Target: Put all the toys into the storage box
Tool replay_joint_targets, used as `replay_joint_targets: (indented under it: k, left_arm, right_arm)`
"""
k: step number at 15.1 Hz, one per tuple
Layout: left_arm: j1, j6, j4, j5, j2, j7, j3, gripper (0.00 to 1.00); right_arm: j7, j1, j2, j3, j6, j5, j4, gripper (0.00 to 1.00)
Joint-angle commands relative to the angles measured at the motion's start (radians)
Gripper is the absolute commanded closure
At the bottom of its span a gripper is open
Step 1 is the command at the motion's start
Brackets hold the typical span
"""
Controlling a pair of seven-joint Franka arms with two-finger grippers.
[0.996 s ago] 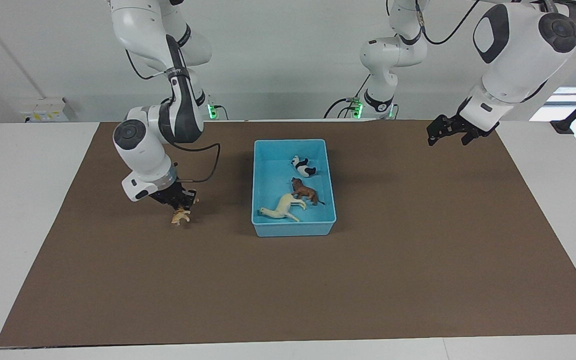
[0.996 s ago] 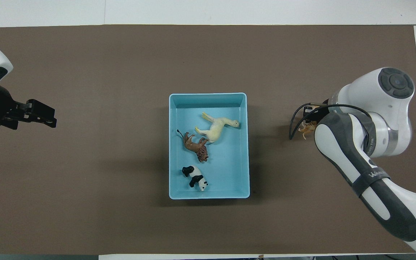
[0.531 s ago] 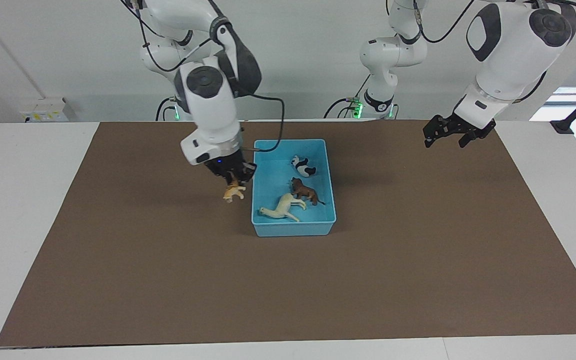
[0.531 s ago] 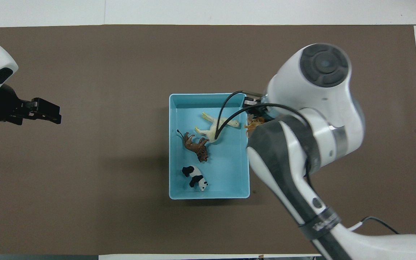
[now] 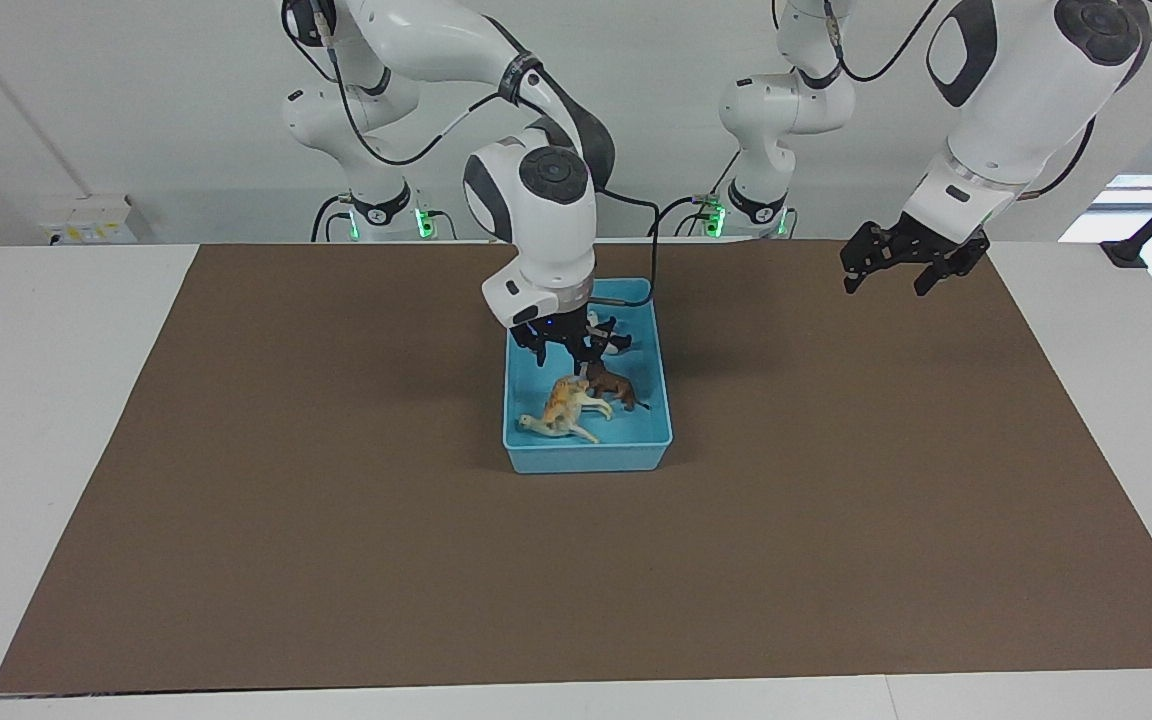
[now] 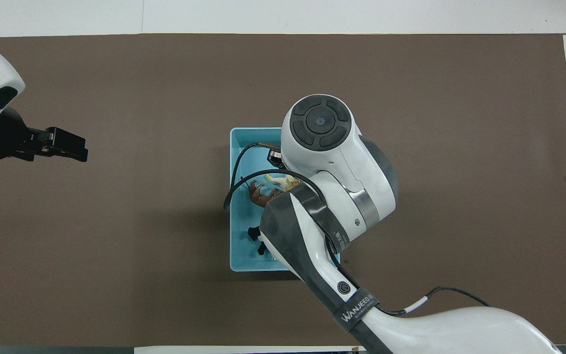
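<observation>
We are seeing the right tool [image 5: 566, 352], which was carrying the spotted cat [image 5: 566, 397] over the desk, now opening empty above the storage box [image 5: 586, 455], so all four toys are lying in it, the cat slanting across the cream-white one toward the box's farther wall, while the left tool [image 5: 898, 262] is waiting open.

Even, bright overhead light is flooding both views. The storage box [image 5: 588, 455] is casting a soft shadow on the brown mat [image 5: 336, 520] beside it. Daylight is glaring through a window near the left arm's end. Focus is holding sharp.
</observation>
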Motion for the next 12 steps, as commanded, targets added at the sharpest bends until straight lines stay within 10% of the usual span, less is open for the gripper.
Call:
replay_joint_targets:
  k: [1, 12]
  left_arm:
    - [-0.017, -0.005, 0.008, 0.025, 0.002, 0.045, 0.016, 0.00]
    - [-0.009, -0.009, -0.007, 0.031, -0.011, -0.006, 0.001, 0.00]
  right_arm:
    - [-0.005, -0.034, 0.007, 0.001, -0.017, -0.015, 0.028, 0.00]
    - [-0.683, -0.455, -0.194, 0.001, -0.160, -0.018, 0.001, 0.00]
